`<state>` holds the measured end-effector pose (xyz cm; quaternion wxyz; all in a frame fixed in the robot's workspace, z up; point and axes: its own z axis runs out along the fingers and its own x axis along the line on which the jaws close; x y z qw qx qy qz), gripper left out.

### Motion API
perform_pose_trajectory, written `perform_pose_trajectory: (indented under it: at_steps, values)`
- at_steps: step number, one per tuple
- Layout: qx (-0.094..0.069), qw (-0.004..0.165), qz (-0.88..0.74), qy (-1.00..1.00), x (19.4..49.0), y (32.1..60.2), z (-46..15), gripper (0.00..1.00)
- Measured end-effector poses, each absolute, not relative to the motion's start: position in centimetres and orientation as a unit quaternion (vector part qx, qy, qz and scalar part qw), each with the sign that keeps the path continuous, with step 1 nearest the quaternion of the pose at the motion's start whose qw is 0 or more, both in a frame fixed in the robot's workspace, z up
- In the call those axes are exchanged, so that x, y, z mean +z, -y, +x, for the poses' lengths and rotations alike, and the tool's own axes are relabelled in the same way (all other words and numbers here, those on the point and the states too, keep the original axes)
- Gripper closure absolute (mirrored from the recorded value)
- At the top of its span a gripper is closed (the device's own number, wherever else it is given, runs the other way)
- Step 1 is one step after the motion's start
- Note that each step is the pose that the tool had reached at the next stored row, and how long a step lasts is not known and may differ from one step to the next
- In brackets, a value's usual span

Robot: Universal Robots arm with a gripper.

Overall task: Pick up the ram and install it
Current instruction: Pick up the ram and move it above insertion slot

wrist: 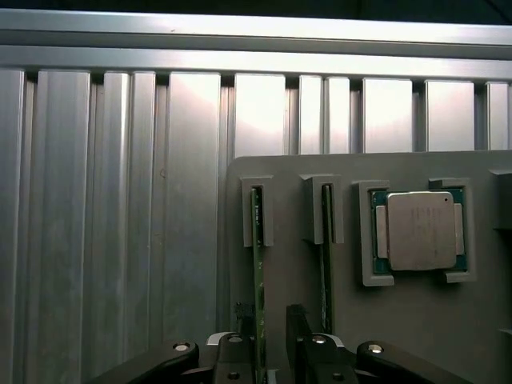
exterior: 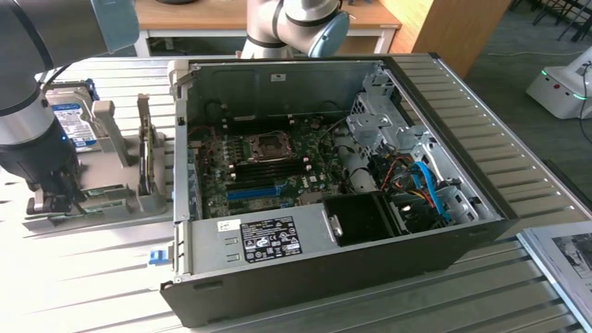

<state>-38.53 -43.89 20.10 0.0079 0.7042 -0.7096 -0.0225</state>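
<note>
A ram [wrist: 258, 264], a thin green stick, stands on edge in a slot of the grey parts holder [wrist: 400, 320]. A second ram stick [wrist: 326, 256] stands in the neighbouring slot. My gripper [wrist: 272, 324] is open and straddles the first stick near its lower end. One finger [wrist: 243, 328] sits close beside the board and the other finger [wrist: 298, 324] stands a little off it. In the exterior view the gripper [exterior: 54, 200] is down at the holder [exterior: 111, 208], at the exterior view's left, beside the open computer case [exterior: 444, 229].
A square silver processor chip [wrist: 418, 230] lies in a pocket of the holder beside the sticks. A blue-labelled hard drive [exterior: 72, 121] stands upright in the holder. Inside the case the motherboard [exterior: 268, 163] lies exposed, with cables and a drive cage at the exterior view's right. The table is ribbed metal.
</note>
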Motion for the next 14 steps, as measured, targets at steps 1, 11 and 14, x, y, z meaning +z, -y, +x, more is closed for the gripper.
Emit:
perform_pose_trajectory:
  at_steps: [1, 11, 14]
  values:
    - [-0.022, 0.008, 0.704, 0.710, 20.1, 43.9, -38.5, 0.71]
    - [-0.022, 0.008, 0.704, 0.710, 20.1, 43.9, -37.5, 0.71]
    - [-0.022, 0.008, 0.704, 0.710, 20.1, 43.9, -37.3, 0.71]
